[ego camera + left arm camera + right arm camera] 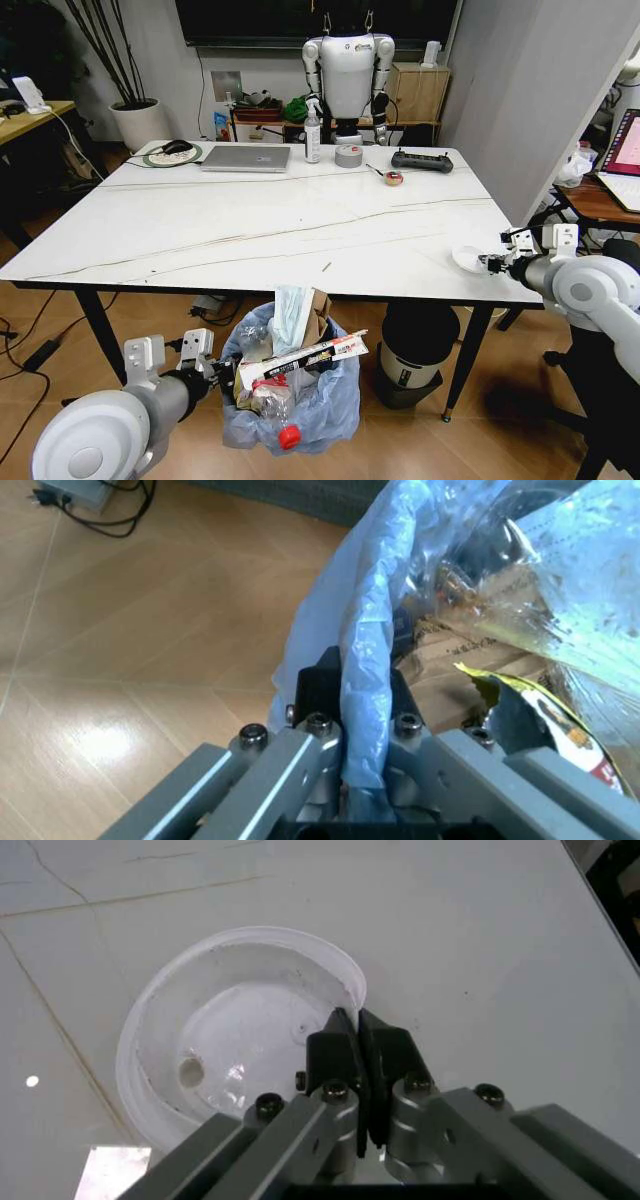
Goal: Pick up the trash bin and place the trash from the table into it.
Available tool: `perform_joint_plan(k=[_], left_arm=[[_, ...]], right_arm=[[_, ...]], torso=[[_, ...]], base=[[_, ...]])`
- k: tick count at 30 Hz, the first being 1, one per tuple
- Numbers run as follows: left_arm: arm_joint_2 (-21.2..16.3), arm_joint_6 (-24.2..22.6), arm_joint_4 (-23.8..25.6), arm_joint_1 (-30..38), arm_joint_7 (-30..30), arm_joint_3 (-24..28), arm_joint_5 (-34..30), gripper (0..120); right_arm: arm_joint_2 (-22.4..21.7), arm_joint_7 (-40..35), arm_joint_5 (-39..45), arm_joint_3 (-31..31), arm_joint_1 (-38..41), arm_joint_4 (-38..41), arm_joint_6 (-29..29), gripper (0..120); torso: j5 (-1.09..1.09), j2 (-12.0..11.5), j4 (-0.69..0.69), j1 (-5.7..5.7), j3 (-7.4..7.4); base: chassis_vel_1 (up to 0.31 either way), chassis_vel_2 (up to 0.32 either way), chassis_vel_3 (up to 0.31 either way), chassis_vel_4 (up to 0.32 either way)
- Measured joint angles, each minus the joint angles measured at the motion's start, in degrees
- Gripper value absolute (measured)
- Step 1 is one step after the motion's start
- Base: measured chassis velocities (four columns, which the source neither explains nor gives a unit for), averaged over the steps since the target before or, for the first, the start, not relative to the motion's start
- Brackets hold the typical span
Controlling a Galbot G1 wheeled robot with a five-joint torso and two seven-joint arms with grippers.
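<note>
- The trash bin (300, 400) is seen at the lower centre of the head view, below the near edge of the table (250, 240). It is judged to be held there so that litter can be dropped in from the table edge.
- Its light-blue bag is crinkled and translucent. It is heaped above the rim with a flattened carton (305, 358), a light-blue face mask (292, 315), brown cardboard (320, 312) and a crushed bottle with a red cap (289, 436).
- The left gripper (222, 372) is placed at the bin's left rim, lower left of the head view. In the left wrist view its fingers (318, 686) are closed narrowly on a fold of the bag and rim, which runs up between them; the grip is judged to carry the bin.
- The clear plastic lid (240, 1035), a shallow round dish with water droplets inside, lies at the table's right edge, right of centre in the head view (468, 260). It is judged to be the last piece of trash left on the top.
- The right gripper (495, 263) is set at that lid. In the right wrist view its fingers (335, 1050) are pressed together on the lid's rim, presumably to lift it.
- A laptop (246, 158), spray bottle (313, 132) and tape roll (348, 155) are noted along the far edge, not trash.
- A dark bin (418, 355) stands under the table at right.
</note>
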State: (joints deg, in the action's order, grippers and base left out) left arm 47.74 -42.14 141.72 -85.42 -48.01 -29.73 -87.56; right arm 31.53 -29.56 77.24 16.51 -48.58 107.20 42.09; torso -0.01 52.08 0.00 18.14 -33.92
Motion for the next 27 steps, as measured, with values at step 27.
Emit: perform_joint_plan(k=[27], left_arm=[[0.6,0.0,-0.4,0.5,-0.4,0.4,0.0,0]], right_arm=[[3.7,-1.7,8.8,0.6,1.6,32.8,-3.3,0]], torso=[[0.01,0.0,0.0,0.0,0.0]], base=[[0.0,0.0,0.0,0.0]])
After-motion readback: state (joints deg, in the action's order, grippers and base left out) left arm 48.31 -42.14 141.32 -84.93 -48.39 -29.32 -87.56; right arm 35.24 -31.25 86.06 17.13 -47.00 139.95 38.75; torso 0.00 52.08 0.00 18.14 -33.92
